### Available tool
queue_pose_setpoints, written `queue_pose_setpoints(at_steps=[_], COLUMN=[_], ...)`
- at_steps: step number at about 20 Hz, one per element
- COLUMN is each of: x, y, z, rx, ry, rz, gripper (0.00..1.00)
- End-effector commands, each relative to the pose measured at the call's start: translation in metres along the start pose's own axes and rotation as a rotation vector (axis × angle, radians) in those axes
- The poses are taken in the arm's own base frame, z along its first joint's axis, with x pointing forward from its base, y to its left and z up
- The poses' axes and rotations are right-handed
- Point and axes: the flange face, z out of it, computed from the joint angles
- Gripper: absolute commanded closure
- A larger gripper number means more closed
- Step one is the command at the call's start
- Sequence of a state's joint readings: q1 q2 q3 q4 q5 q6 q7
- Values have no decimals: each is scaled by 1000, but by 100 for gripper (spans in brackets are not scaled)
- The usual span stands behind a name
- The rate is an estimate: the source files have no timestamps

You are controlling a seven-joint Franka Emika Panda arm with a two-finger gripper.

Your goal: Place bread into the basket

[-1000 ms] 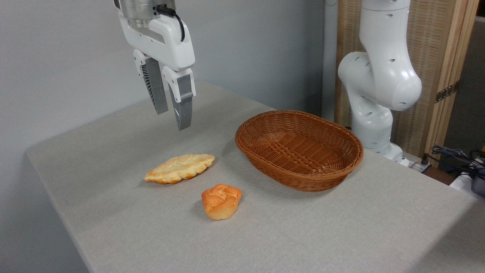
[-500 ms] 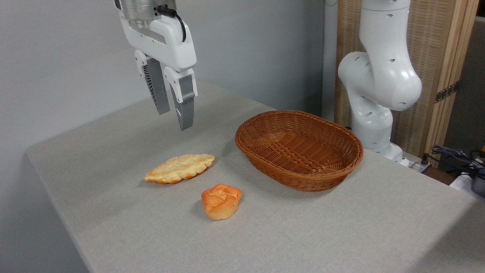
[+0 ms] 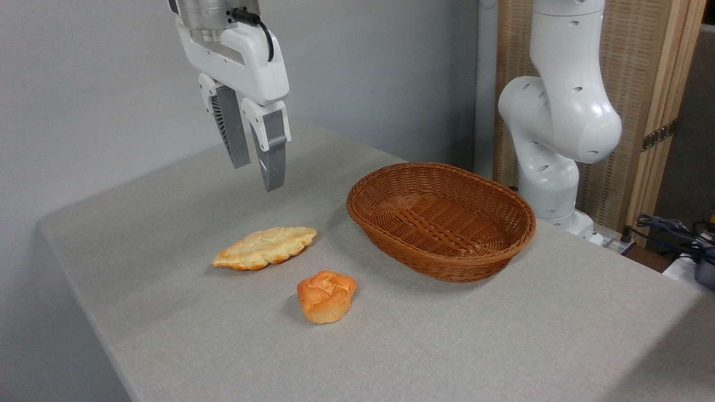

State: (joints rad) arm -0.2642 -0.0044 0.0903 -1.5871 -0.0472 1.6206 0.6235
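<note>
Upper left, gripper (image 3: 257, 177) w/ fingers fully apart, not moved since before; bread (image 3: 326, 296) & basket (image 3: 441, 220) unmoved, lower centre.

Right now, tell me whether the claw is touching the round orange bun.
Apart. The fixed camera shows the claw hanging empty, high above the table, while the bun sits on the cloth below, nearer the camera.

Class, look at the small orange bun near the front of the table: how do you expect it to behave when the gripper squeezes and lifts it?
The bun looks puffy, so it is probably light and may squash under a firm pinch. Its knotted top seems uneven, so the fingers could grip unevenly. It sits upright on a paler, flatter base, so a nudge would likelier tip it than roll it far.
</note>
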Motion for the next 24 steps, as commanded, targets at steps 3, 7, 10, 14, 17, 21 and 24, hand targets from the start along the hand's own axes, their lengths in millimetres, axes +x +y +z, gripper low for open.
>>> queue_pose_setpoints(at_steps=[3, 7, 10, 14, 17, 21, 24], x=[-3, -2, -2, -2, -1, -3, -5], y=[1, 3, 3, 3, 4, 4, 7], z=[-5, -5, -5, -5, -5, -4, -4], rx=[-9, -10, -10, -10, -10, -19, -31], ry=[-20, -19, -19, -19, -19, -31, -44], rz=[0, 1, 1, 3, 4, 3, 10], gripper=[0, 0, 0, 0, 0, 0, 0])
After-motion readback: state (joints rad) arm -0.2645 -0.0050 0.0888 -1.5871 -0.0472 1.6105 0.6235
